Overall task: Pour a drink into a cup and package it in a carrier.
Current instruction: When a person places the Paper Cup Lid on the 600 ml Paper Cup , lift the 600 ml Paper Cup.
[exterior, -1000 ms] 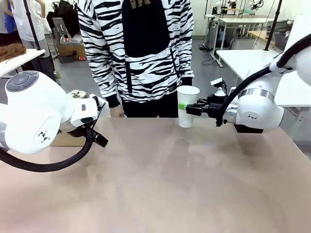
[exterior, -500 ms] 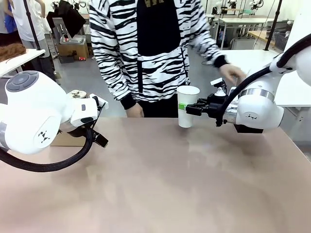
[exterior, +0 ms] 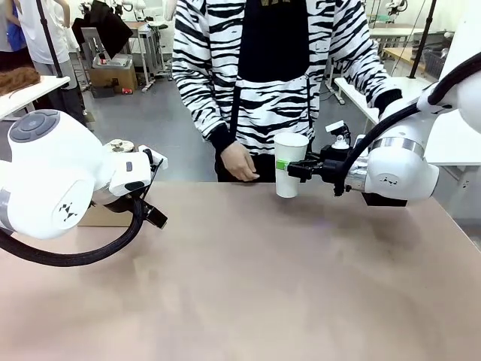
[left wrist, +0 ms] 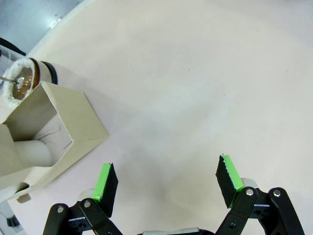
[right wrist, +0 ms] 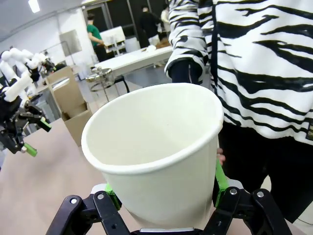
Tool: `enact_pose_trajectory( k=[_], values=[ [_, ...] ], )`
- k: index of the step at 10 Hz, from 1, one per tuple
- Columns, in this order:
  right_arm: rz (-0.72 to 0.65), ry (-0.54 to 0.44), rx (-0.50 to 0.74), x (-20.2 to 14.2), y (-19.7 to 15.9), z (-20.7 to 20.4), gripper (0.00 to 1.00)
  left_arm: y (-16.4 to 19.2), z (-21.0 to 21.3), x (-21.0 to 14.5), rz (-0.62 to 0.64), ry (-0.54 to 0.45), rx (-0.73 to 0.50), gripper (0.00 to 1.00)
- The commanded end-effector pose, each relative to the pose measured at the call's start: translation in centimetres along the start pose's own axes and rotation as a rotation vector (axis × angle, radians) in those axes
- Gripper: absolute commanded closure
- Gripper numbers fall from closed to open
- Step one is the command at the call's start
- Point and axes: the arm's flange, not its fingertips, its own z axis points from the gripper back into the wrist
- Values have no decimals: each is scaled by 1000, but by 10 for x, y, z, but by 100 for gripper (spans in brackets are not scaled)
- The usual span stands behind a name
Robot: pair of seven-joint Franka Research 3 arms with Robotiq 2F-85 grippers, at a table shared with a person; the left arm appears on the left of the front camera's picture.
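Note:
My right gripper (exterior: pixel 293 167) is shut on the white paper cup (exterior: pixel 289 164), holding it upright just above the table's far edge. From the right wrist the cup (right wrist: pixel 156 147) looks empty, with green pads (right wrist: pixel 218 178) pressed on its sides. My left gripper (left wrist: pixel 166 180) hangs open over bare table, nothing between its pads (left wrist: pixel 105 182). The brown cardboard carrier (left wrist: pixel 58 129) lies beside it, and the glass jug (left wrist: pixel 22 83) holding the dark drink stands behind. In the front view the carrier (exterior: pixel 101 216) sits partly hidden by my left arm.
A person in a zebra-striped top stands at the far edge, one hand (exterior: pixel 240 162) low by the table rim close to the cup, the other arm (exterior: pixel 387 98) stretched toward a white side table (exterior: pixel 376 94) at the right. The tabletop (exterior: pixel 263 286) lies between my arms.
The person has stepped to the right and reached one arm out over the side table. Both arms and the cup have stayed where they were.

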Motion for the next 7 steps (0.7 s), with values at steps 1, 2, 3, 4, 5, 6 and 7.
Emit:
enact_pose_trajectory(
  k=[1,2,3,4,5,6,7],
  values=[
    [3,-4,-2,4,2,-1,19,0,0,0,1,-1,-2,0],
    [3,-4,-2,4,2,-1,19,0,0,0,1,-1,-2,0],
    [3,-4,-2,4,2,-1,19,0,0,0,1,-1,-2,0],
    [3,-4,-2,4,2,-1,19,0,0,0,1,-1,-2,0],
    [3,-4,-2,4,2,-1,19,0,0,0,1,-1,-2,0],
    [3,-4,-2,4,2,-1,19,0,0,0,1,-1,-2,0],
    [3,-4,-2,4,2,-1,19,0,0,0,1,-1,-2,0]
  ],
)
